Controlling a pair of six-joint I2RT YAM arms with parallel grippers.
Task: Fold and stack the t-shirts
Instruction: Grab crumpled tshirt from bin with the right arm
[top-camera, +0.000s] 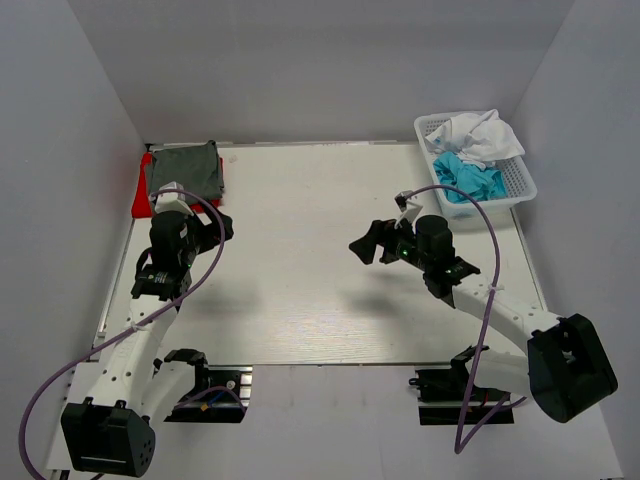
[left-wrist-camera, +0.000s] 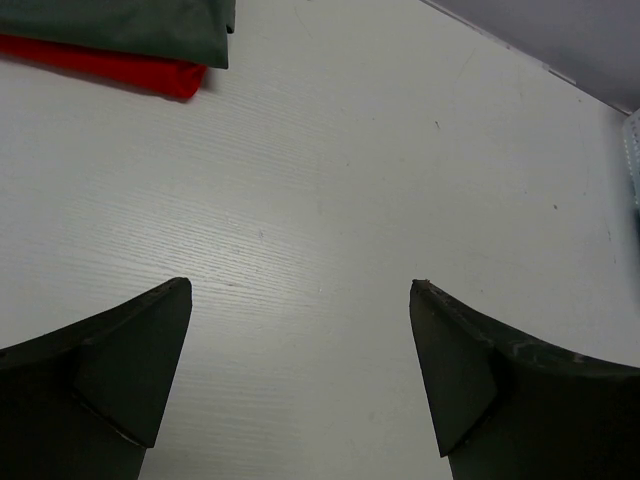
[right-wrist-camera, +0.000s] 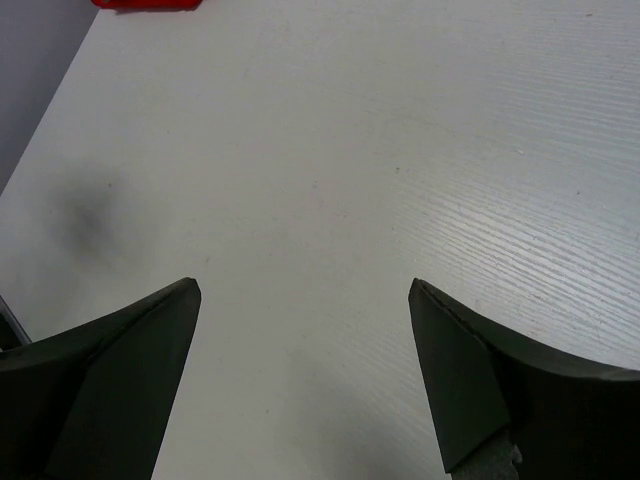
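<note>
A folded dark grey t-shirt lies on a folded red t-shirt at the table's far left corner. Both also show in the left wrist view, grey over red. A crumpled white t-shirt and a crumpled teal t-shirt lie in the white mesh basket at the far right. My left gripper is open and empty, just in front of the folded stack. My right gripper is open and empty over the bare middle of the table, pointing left.
The white table is enclosed by grey walls at the back and both sides. A red shirt edge shows at the top of the right wrist view. The basket's edge shows at the right of the left wrist view.
</note>
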